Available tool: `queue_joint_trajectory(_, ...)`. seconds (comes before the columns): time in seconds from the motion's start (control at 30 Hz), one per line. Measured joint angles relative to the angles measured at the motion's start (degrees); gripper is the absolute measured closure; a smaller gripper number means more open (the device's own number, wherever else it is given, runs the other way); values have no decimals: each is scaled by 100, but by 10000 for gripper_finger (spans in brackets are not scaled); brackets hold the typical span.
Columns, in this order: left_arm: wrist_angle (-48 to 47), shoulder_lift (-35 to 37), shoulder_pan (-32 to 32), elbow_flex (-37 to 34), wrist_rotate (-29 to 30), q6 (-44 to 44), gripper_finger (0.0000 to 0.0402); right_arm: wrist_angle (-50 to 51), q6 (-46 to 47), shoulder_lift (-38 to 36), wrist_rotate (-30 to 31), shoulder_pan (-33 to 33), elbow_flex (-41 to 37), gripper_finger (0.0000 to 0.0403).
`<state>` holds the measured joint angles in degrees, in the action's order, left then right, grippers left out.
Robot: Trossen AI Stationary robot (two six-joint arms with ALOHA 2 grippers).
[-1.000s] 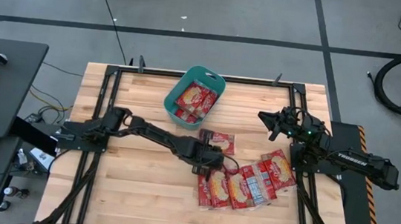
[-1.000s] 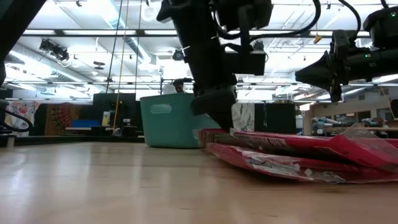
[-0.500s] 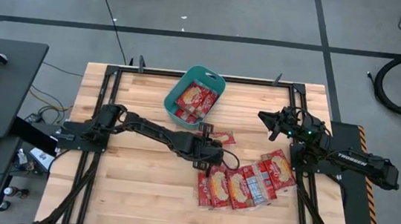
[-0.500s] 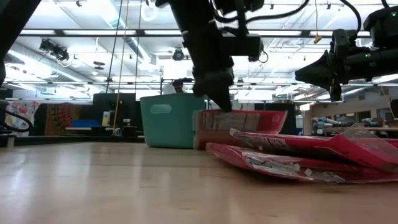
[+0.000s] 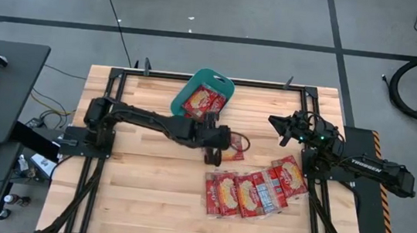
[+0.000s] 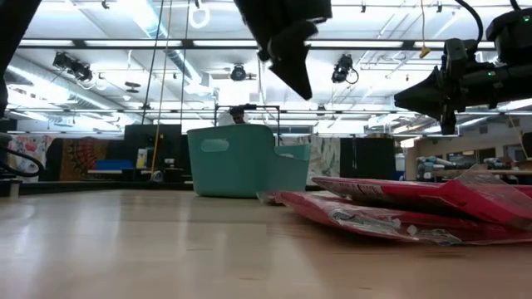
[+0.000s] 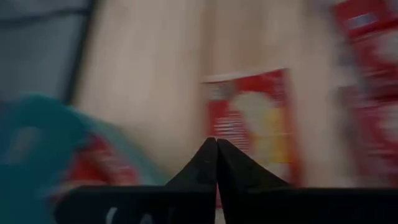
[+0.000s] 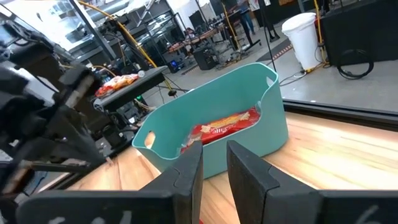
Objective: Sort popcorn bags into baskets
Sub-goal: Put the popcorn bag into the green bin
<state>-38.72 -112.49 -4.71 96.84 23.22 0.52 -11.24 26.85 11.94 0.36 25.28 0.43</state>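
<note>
While raised off the table, left gripper (image 5: 216, 142) fingers pressed together, nothing visibly held | popcorn bags (image 5: 251, 191) fanned nearest, one (image 5: 230, 145) just below basket | basket (image 5: 201, 99) upright, bags inside | right gripper (image 5: 280, 125) beside basket, slightly parted, empty

**Wooden table and the things lying on it**

The table (image 5: 130, 194) has a top of light wooden planks inside a dark metal frame. A teal basket (image 5: 199, 98) stands near the middle of the far edge, with red popcorn bags inside. One popcorn bag (image 5: 233, 148) lies flat around the middle of the table. A row of overlapping popcorn bags (image 5: 251, 191) lies toward the near right corner, reaching close to the right edge.
</note>
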Motion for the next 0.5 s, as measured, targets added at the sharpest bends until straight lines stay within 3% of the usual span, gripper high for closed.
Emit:
queue_joint_trajectory(0.1,-136,-74,50,-63,-613,-318,376,-15,-1,14,0,-1,0,325)
queue_joint_trajectory(0.33,82,-113,-230,-870,-625,-748,307,-63,0,7,2,0,0,325)
queue_joint_trajectory(0.5,480,-113,-511,-1372,-580,-546,261,-68,0,7,1,0,0,325)
